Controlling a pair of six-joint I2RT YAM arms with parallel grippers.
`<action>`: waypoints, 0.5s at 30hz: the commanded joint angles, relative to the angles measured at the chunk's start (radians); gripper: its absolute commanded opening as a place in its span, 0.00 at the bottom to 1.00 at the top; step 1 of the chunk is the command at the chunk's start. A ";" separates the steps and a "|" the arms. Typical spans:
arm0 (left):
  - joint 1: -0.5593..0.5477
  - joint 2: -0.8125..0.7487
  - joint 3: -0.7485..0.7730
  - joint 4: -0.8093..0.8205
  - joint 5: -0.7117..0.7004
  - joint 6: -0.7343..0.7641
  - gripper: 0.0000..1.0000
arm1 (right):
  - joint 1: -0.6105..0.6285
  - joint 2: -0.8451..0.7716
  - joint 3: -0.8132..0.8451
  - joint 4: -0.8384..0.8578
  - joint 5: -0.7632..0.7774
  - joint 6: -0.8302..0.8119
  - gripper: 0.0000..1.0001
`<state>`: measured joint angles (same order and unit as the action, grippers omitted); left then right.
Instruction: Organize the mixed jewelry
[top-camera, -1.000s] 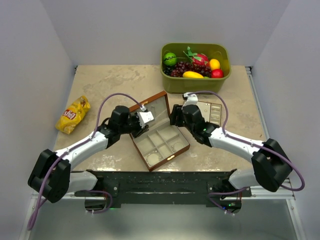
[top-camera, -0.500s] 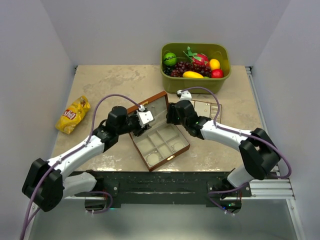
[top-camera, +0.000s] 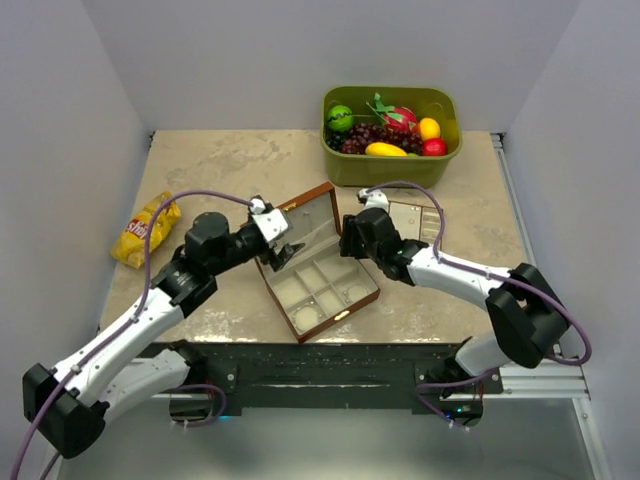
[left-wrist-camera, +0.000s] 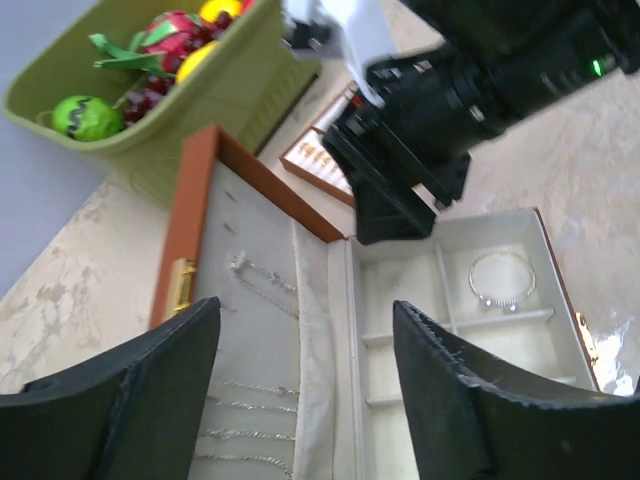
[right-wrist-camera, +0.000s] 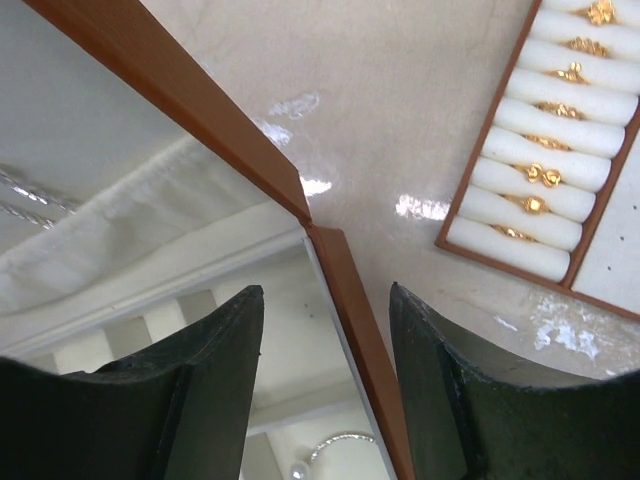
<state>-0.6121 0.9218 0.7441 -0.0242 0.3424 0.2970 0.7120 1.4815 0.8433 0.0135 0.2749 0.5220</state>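
Beneath the released left end effector (left-wrist-camera: 300, 320) sits the box (left-wrist-camera: 190, 200), bracelet (left-wrist-camera: 503, 280) stowed; the right end effector (right-wrist-camera: 322, 300), also released, should next fetch from the tray (right-wrist-camera: 500, 258) beside it.

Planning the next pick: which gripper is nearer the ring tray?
Right. The right gripper is beside the ring tray; the left gripper is across the box, farther away.

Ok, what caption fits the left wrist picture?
Open left tool at the box: one bracelet in a compartment, chains on the lid.
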 joint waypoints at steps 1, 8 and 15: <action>-0.002 -0.076 0.075 -0.023 -0.158 -0.120 0.87 | -0.006 -0.050 -0.044 -0.010 0.012 0.003 0.56; 0.003 -0.153 0.184 -0.106 -0.500 -0.211 0.99 | -0.006 -0.089 -0.062 -0.061 0.023 0.000 0.56; 0.034 -0.147 0.178 -0.169 -0.698 -0.252 1.00 | -0.006 -0.125 -0.044 -0.109 0.072 -0.011 0.57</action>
<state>-0.6014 0.7624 0.9073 -0.1364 -0.1925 0.1051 0.7113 1.4010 0.7822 -0.0608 0.2905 0.5224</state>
